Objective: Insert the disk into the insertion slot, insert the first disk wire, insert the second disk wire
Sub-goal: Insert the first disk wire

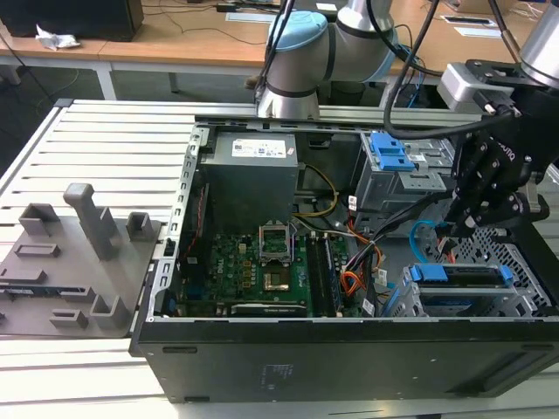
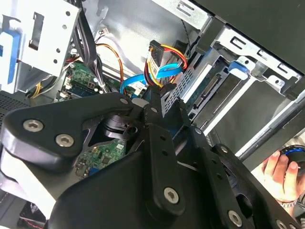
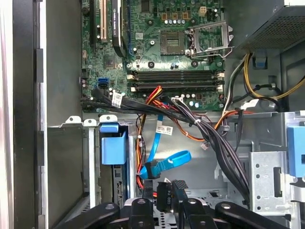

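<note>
With the disk (image 1: 458, 275) seated in the insertion slot (image 1: 528, 290), a wire step is judged in hand. The gripper (image 3: 171, 192) (fingers part open) is poised by the second disk wire (image 3: 167, 161); square alignment is needed.

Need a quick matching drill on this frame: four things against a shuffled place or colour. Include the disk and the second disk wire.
Things:
1. disk
2. second disk wire
3. power supply
4. fixture plate

Place or colour:
a. grey, outside the computer case, on the exterior view's left
b. thin light-blue loop
c. blue-framed, inside the case at the exterior view's lower right
d. grey box inside the case, beyond the motherboard

Pairs: 1-c, 2-b, 3-d, 4-a
</note>
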`<state>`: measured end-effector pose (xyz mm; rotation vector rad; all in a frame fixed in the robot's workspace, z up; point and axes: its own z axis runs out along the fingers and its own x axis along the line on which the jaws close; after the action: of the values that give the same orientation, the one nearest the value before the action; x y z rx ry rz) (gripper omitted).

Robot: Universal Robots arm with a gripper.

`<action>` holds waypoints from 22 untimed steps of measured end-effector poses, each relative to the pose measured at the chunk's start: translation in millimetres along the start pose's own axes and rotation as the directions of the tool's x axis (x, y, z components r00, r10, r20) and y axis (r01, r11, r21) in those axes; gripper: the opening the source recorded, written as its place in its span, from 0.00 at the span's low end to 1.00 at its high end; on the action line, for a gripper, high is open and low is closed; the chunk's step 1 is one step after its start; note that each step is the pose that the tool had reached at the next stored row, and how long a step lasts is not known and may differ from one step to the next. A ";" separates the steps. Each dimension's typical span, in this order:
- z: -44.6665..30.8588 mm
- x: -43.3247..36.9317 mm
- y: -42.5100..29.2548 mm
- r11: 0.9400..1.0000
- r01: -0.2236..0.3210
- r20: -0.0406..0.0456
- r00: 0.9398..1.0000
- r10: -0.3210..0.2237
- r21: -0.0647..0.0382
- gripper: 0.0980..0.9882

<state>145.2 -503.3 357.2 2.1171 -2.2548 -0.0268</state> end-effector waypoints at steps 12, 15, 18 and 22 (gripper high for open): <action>2.3 0.0 -0.1 1.000 -0.001 -0.001 1.000 0.001 0.000 0.07; 2.4 -0.1 -0.2 1.000 -0.001 -0.001 1.000 0.001 0.000 0.07; 2.3 0.9 -8.0 1.000 -0.001 -0.002 1.000 0.001 -0.002 0.07; 2.6 8.9 -8.5 1.000 -0.001 -0.001 1.000 0.001 -0.002 0.07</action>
<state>153.0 -512.7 354.3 2.1147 -2.2538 -0.0277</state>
